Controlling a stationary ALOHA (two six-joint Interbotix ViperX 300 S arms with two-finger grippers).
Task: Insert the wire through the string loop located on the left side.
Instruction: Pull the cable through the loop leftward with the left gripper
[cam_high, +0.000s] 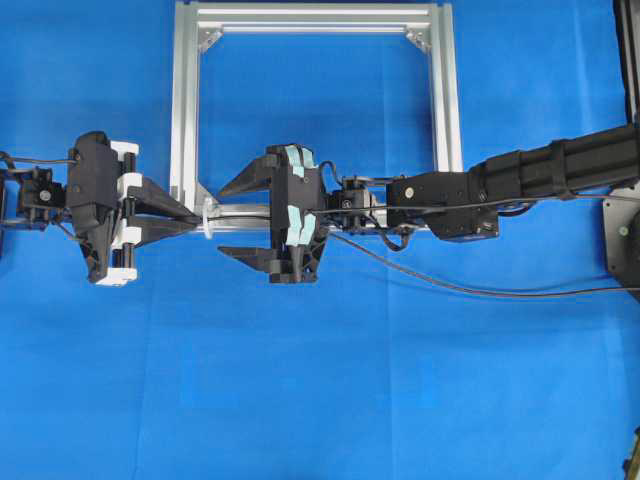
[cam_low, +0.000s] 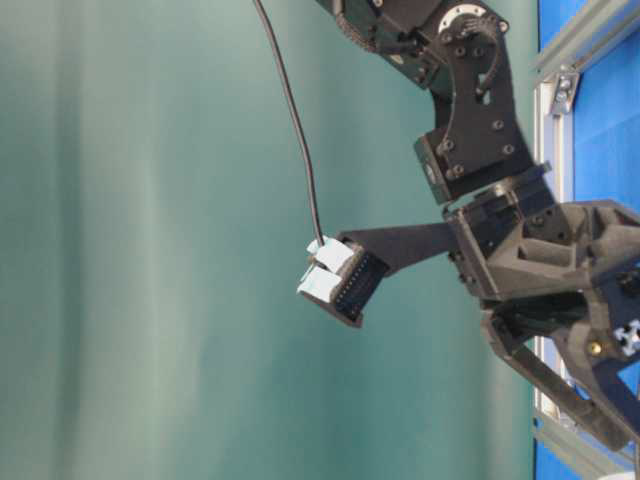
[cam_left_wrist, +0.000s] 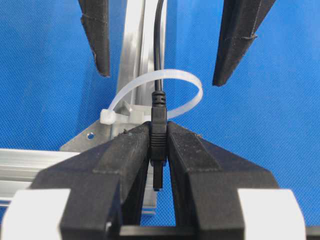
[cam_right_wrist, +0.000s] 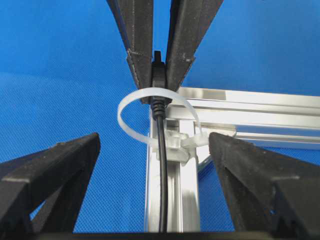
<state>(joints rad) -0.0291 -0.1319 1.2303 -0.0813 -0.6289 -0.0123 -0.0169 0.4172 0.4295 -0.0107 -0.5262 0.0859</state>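
The white string loop (cam_left_wrist: 194, 84) stands up from the corner of the silver frame (cam_high: 185, 100). The black wire (cam_left_wrist: 159, 40) runs through it, and its plug (cam_left_wrist: 158, 140) sits on the near side in the left wrist view. My left gripper (cam_left_wrist: 158, 129) is shut on that plug, just left of the loop (cam_high: 208, 220) in the overhead view. My right gripper (cam_right_wrist: 154, 141) is open, its fingers wide apart on either side of the wire (cam_right_wrist: 161, 175) and touching nothing. It sits right of the loop (cam_right_wrist: 131, 104), over the frame's bottom rail.
The frame lies flat on the blue cloth (cam_high: 320, 380). The wire trails right along the right arm (cam_high: 540, 175), and a slack part (cam_high: 450, 285) curves over the cloth below it. In the table-level view a taped wrist camera has a hanging cable plugged into it.
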